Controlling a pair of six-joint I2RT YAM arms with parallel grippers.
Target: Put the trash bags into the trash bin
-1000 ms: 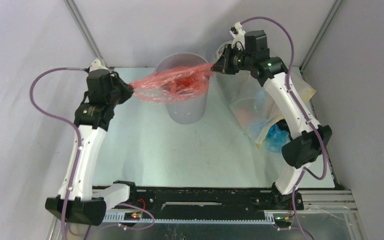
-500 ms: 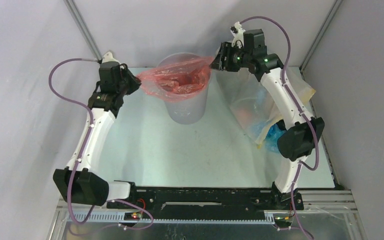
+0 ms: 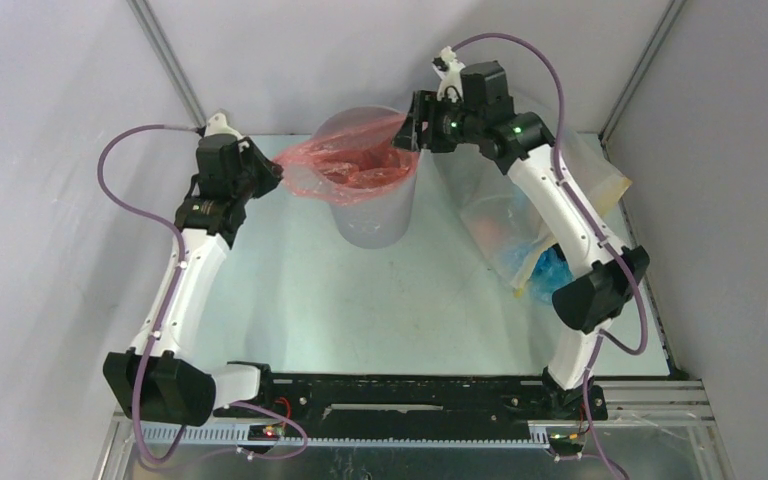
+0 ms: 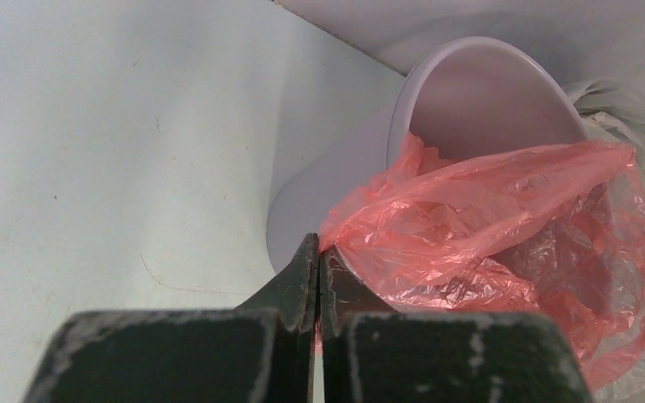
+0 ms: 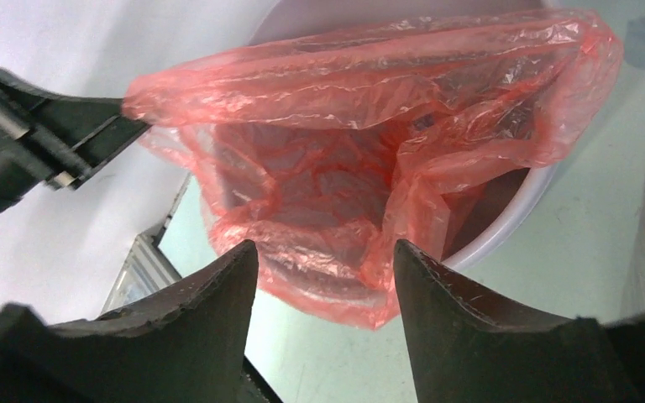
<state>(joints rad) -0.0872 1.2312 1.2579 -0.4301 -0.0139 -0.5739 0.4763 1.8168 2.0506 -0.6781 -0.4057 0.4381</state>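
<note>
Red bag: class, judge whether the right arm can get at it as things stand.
Probably yes. The right gripper is open right beside the red bag, which lies across the mouth of the bin, with nothing between them. The left gripper pinches the opposite corner, well clear.

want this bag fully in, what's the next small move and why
Probably carry the left gripper over the trash bin and open it: it pinches the red trash bag outside the rim, much hangs inside, and the right gripper is open.
</note>
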